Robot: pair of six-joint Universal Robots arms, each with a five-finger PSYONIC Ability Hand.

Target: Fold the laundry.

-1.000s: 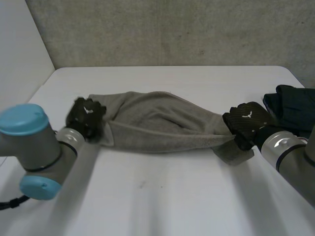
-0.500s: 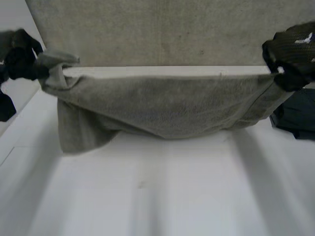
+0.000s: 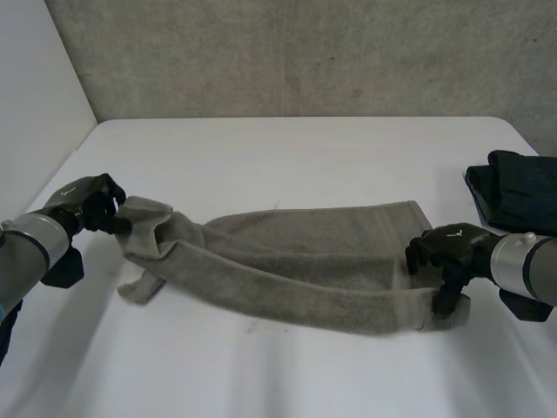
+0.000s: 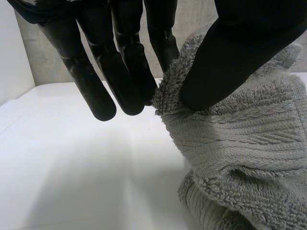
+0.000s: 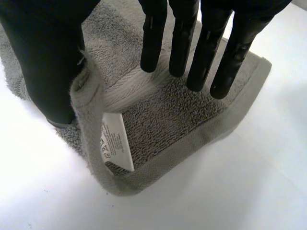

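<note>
Towel lies long axis crosswise, between left hand and right hand

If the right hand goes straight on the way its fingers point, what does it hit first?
The grey towel: the right hand has its fingertips pointing down at the towel's end, though the gap is hard to judge.

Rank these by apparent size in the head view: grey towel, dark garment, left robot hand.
1. grey towel
2. dark garment, though the view's edge cuts it off
3. left robot hand
</note>
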